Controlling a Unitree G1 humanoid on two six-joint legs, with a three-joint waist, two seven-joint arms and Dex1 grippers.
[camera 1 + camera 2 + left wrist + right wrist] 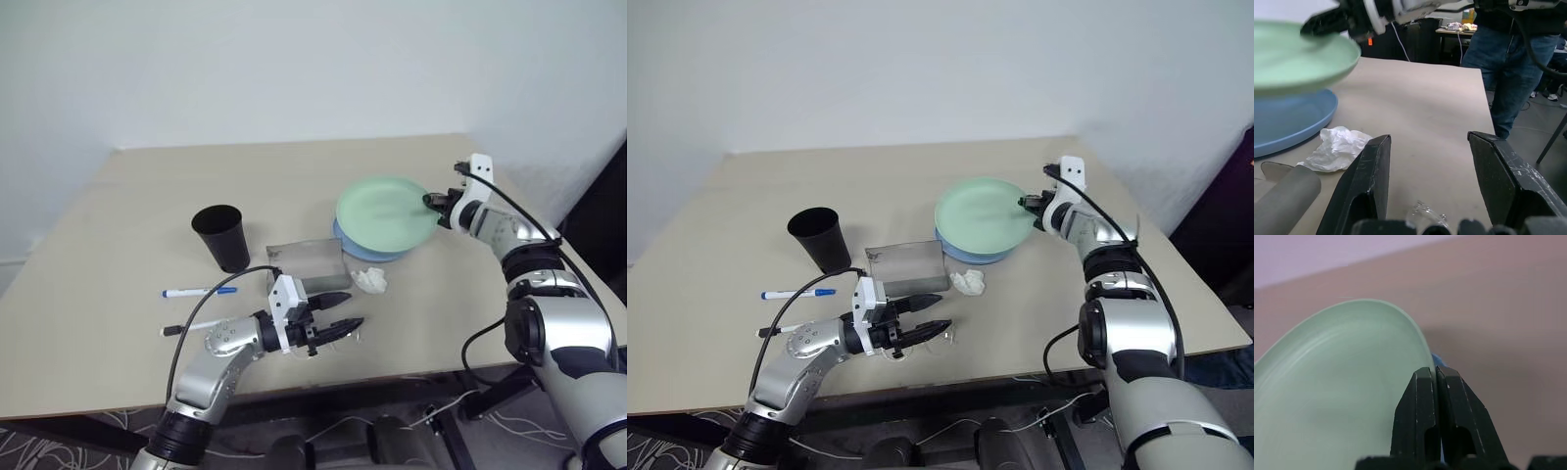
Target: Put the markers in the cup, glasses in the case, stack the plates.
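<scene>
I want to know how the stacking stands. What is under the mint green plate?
The light blue plate lies on the table beneath the mint green plate, which the right gripper holds by its rim. Most of the blue one is covered.

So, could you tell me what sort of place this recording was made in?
Probably a lab or workshop: a plain beige table against a bare wall, loose cables on the floor, and a person standing near a cluttered desk.

left gripper (pixel 1427 161) fingers apart | round mint-green plate (pixel 1298 61) above light-blue plate (pixel 1288 117) | crumpled white paper (pixel 1337 149) beside | person's jeans (pixel 1511 63) behind beige table (pixel 1420 107)
</scene>
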